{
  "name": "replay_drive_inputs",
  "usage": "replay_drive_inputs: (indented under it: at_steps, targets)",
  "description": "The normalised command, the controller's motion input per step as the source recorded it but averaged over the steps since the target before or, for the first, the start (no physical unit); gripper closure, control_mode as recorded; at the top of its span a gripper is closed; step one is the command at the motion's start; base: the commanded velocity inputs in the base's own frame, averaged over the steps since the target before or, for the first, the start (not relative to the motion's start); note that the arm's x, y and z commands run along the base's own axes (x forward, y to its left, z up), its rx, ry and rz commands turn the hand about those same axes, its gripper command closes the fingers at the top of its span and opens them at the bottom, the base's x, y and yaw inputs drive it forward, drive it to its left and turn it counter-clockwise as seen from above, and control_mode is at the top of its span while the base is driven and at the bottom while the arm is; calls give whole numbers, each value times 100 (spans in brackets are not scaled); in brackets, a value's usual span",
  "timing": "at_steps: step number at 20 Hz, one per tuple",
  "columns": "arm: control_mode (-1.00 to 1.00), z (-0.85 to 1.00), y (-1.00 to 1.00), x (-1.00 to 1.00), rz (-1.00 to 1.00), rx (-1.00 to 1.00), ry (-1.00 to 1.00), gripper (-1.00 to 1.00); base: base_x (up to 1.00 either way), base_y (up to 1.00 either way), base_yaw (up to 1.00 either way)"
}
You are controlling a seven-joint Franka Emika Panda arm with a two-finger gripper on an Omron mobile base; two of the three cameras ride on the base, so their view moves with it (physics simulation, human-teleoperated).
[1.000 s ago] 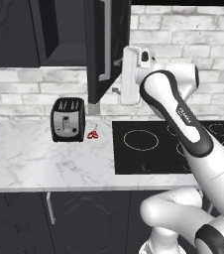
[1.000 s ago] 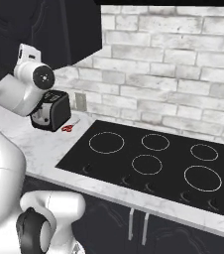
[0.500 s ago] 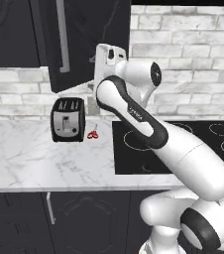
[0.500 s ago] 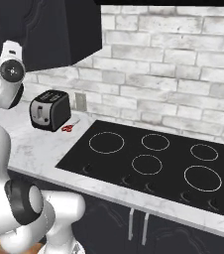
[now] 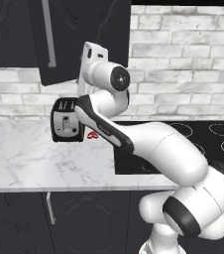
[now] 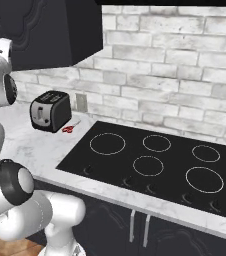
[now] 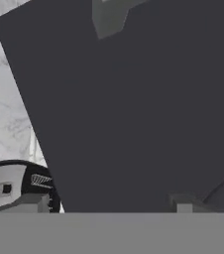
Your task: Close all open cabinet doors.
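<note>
claw: against cabinet door | jaw state: cannot tell | toaster below

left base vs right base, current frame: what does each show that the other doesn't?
Left base alone: the cabinet door hanging above the counter with its silver bar handle, the hand pressed up against it, and a lower cabinet handle.

Right base alone: the full cooktop with all five rings, and a wall outlet.

Both: the toaster, the small red item beside it, the marble counter, the brick backsplash.
</note>
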Motion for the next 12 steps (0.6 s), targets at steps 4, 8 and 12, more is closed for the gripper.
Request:
replay_drive_inputs:
  at_steps: [4,8,12]
  targets:
    - [-100,28,18,9,-22,0,10,-100,0,0,0]
    - [-100,30,11,2,-24,1,11,-100,0,0,0]
    - [-100,8,10,6,-24,0,7,-100,0,0,0]
